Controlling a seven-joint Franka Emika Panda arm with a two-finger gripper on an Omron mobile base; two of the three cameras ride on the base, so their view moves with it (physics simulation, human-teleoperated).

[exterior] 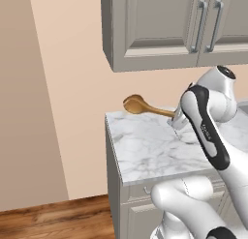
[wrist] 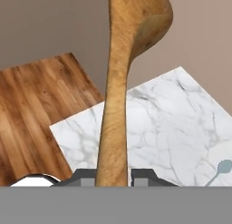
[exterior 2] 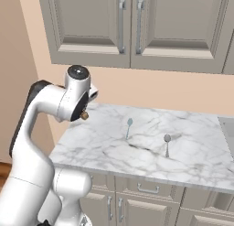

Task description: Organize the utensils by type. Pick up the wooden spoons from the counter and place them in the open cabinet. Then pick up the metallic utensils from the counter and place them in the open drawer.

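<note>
My gripper (exterior: 175,121) is shut on the handle of the large orange-brown wooden spoon (exterior: 138,106). It holds the spoon above the counter's (exterior: 145,151) back left corner, bowl pointing left toward the wall. In the hand view the spoon (wrist: 118,82) rises from between the fingertips of the gripper (wrist: 113,175) over the marble counter (wrist: 172,128). Two metallic utensils lie on the counter (exterior 2: 192,152): a pale teal spoon (exterior 2: 129,126) and a silver-grey spoon (exterior 2: 167,145). The teal spoon's bowl (wrist: 222,168) shows at the hand view's lower right. The open cabinet and open drawer are out of view.
Upper cabinets (exterior 2: 132,28) with shut doors and bar handles hang over the counter. The counter's left end (exterior: 110,151) drops to a wooden floor (exterior: 53,218). A beige wall (exterior: 72,88) stands behind it. Shut drawers and doors (exterior 2: 146,188) sit under the slab.
</note>
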